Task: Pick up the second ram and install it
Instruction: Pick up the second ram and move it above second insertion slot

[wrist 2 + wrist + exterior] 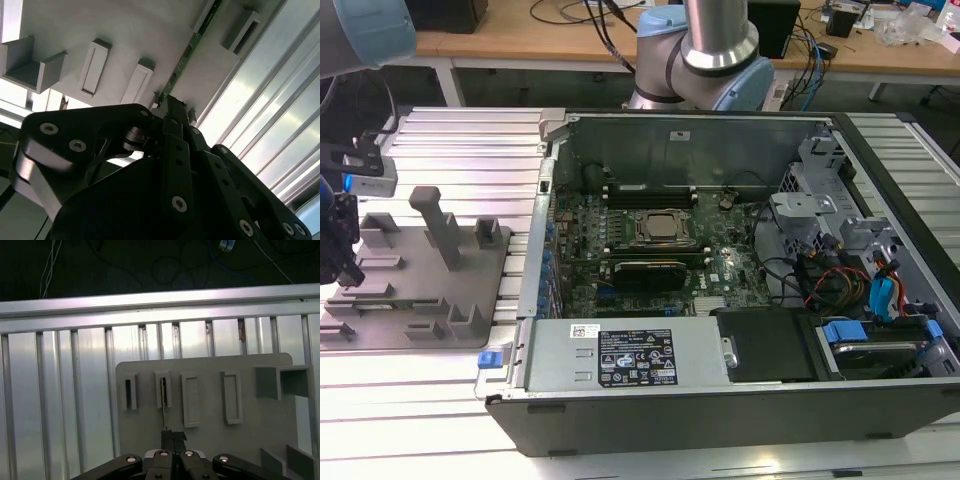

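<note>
Ribbed aluminium table (410, 410) under everything, and we're right down at the claw. Closest in, in the first wrist view, the gripper (172, 436) has its black fingers drawn together. They look pinched on the near end of the second ram (164, 412), though it's edge-on here, just a thin dark line, so the contact itself is hard to be sure of. In the second wrist view that stick shows as a narrow green edge running away from the fingertips (172, 107).

Further along, the ram's far end sits at a slot block (163, 389), second in a row of four on the grey holder plate (215, 440).

Out to the exterior view now. The plate lies toward the exterior view's left, and the open computer case (720, 420) is just beside it. Inside the case are the square processor socket (663, 228) and, close by it, a black ribbed card (645, 272). Behind the case stands the arm's base (705, 45), and farthest back a wooden desk (520, 40) strewn with cables.
</note>
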Robot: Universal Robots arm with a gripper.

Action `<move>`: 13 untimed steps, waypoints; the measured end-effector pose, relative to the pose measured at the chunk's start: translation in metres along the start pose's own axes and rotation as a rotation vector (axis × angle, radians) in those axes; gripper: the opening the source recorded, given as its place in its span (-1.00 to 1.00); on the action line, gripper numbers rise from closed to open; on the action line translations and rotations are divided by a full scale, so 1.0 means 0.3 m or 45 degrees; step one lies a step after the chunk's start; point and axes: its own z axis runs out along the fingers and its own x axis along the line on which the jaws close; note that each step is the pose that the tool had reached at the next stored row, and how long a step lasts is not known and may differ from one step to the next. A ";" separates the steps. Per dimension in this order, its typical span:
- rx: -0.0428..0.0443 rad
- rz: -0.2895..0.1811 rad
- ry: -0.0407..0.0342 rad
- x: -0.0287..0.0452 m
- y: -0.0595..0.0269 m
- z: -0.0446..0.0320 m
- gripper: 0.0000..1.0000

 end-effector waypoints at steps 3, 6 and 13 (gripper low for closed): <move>0.001 -0.010 0.0004 0.010 -0.001 0.021 -0.84; 0.001 -0.016 0.0004 0.010 -0.017 0.031 -0.84; -0.001 -0.086 0.0000 0.012 -0.022 0.076 -0.84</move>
